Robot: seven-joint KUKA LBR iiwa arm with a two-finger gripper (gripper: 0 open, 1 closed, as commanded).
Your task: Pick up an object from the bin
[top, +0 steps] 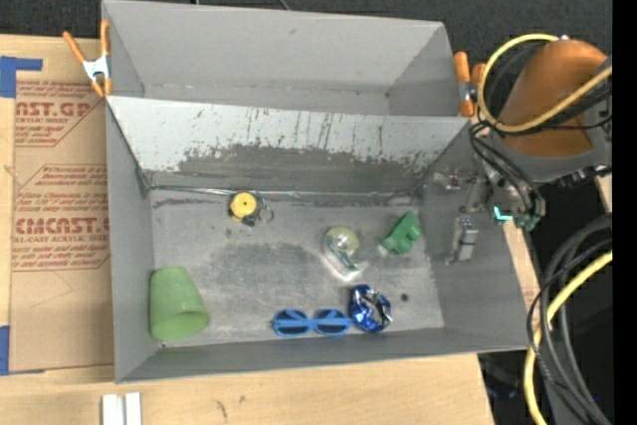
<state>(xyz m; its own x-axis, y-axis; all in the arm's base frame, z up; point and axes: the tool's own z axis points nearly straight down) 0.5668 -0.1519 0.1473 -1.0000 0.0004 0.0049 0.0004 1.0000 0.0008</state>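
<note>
The bin [279, 55] is grey sheet metal with sloping walls. Its floor is scuffed and streaked with dark scratches, heaviest along the far edge.

The gripper [463, 242] hangs at the right side, low against the right wall where it meets the floor. It is a slim piece of bare metal below the arm's rounded orange cover [552, 105]. Whether it stands wide or narrow cannot be told from this angle.

Nearest to it, just to the left but apart from it, lies a small green block [403, 234] with an angular, irregular outline, tilted on the floor. It looks like hard plastic, though it is too small to be sure.

Left of the block, close by, sits a pale ball [341, 249]. It is rounded and glossy with a greenish tint, and something whitish shows under it.

Toward the near wall a crumpled blue wad [369, 308] catches the light like foil. Just beside it on the left is a flat blue figure-eight [311, 322] — two ribbed ovals joined end to end.

In the near left corner a matte light-green cup [176, 304] lies on its side, soft-edged and cylindrical.

Far left of centre, well apart from the rest, rests a small yellow disc [242, 206] — round, with a dark bit at its right edge.
</note>
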